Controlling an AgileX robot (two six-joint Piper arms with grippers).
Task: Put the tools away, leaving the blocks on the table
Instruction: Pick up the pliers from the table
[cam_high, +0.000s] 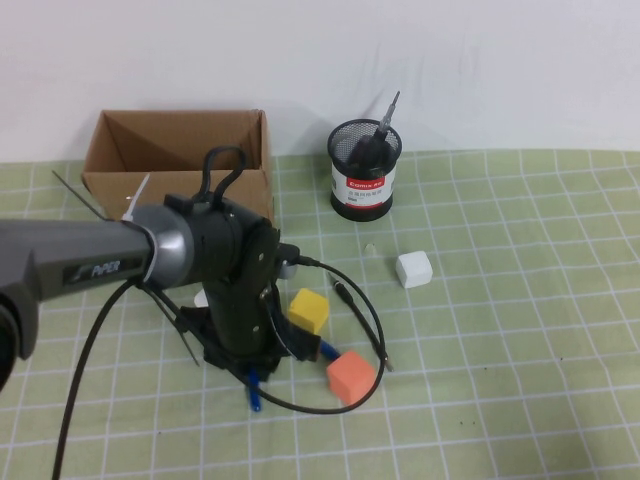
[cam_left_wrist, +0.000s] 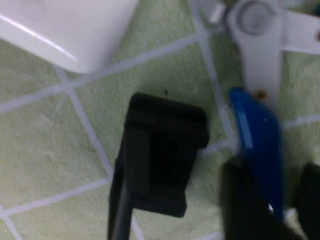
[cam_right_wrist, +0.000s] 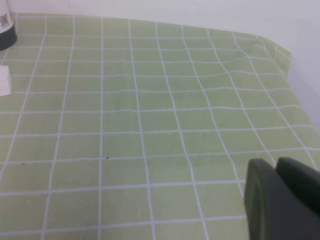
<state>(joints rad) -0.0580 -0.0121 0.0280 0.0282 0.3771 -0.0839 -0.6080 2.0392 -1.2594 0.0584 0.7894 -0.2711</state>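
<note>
My left gripper (cam_high: 245, 352) is down at the mat, left of the yellow block (cam_high: 309, 309) and orange block (cam_high: 350, 376). In the left wrist view its dark fingers (cam_left_wrist: 245, 205) stand open astride one blue handle of the pliers (cam_left_wrist: 260, 145), whose metal head points away. A blue handle end shows under the arm (cam_high: 255, 392). The thin black pen-like driver (cam_high: 352, 305) lies right of the yellow block. The black-handled screwdriver (cam_high: 380, 135) stands in the mesh cup (cam_high: 365, 170). The white block (cam_high: 414, 269) sits mid-table. My right gripper (cam_right_wrist: 276, 165) is shut, empty, over bare mat.
An open cardboard box (cam_high: 180, 150) stands at the back left. The white earbud case (cam_left_wrist: 65, 25) and a black angular piece (cam_left_wrist: 162, 155) lie close beside the pliers. The arm's black cable (cam_high: 375, 340) loops round the orange block.
</note>
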